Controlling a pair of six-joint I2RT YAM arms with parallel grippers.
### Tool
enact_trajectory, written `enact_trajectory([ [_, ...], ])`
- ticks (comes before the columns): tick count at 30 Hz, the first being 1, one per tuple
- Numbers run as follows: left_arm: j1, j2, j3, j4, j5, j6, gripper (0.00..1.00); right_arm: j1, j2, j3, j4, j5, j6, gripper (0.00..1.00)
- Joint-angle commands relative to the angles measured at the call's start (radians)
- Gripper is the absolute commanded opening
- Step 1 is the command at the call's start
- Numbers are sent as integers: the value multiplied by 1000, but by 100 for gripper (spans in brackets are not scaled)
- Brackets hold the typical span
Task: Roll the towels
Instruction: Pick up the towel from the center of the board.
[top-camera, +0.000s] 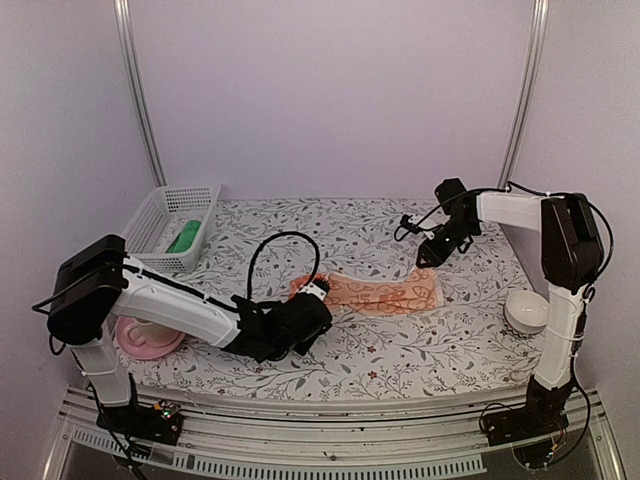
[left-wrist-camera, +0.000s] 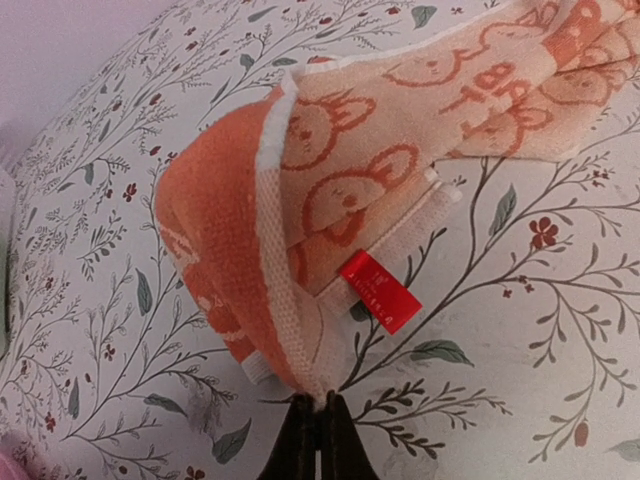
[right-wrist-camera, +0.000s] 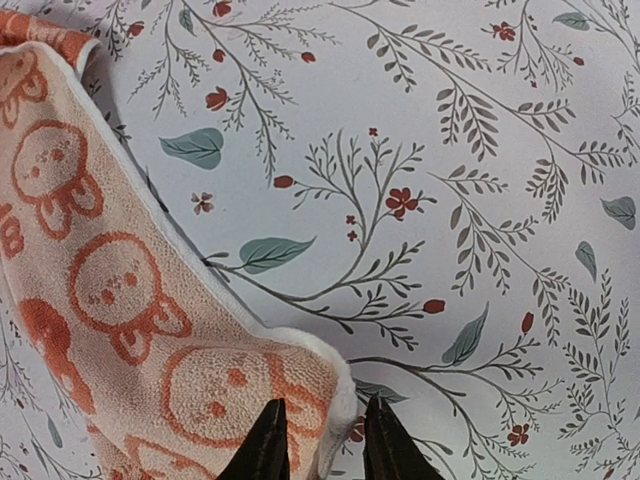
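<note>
Orange towel (top-camera: 385, 293) mid-frame, left claw (left-wrist-camera: 312, 408) pinching its folded end, right claw (right-wrist-camera: 322, 415) narrowly parted astride its right corner

Green towel (top-camera: 184, 238) part-hidden by basket (top-camera: 150, 222) wall; orange towel (left-wrist-camera: 350, 150) cropped, left wrist view.

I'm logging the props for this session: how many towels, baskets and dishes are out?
Towels: 2, orange towel and green towel
Baskets: 1, white basket
Dishes: 3, pink plate, whitish dish on it and white bowl
Total: 6
</note>
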Motion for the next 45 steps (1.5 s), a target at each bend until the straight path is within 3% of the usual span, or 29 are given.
enact_trajectory([
  [1,-15,16,23,8,1,-10,0,14,27,43,8,14,13,26],
  [5,-15,16,21,8,1,-11,0,17,35,55,5,22,16,20],
  [7,-15,17,23,9,0,-11,0,17,36,59,3,22,19,13],
  [15,-16,15,22,6,-2,-11,0,20,46,61,0,59,27,11],
  [19,-17,11,20,5,-5,-11,0,19,40,62,2,69,30,3],
  [25,-4,-24,31,-15,-18,25,0,20,-41,60,-1,33,22,2],
  [35,75,-280,47,-134,-102,165,0,-61,-409,-45,71,-119,-20,2],
  [45,-42,-482,121,-484,-388,29,0,-107,-960,-297,144,-217,-68,2],
])
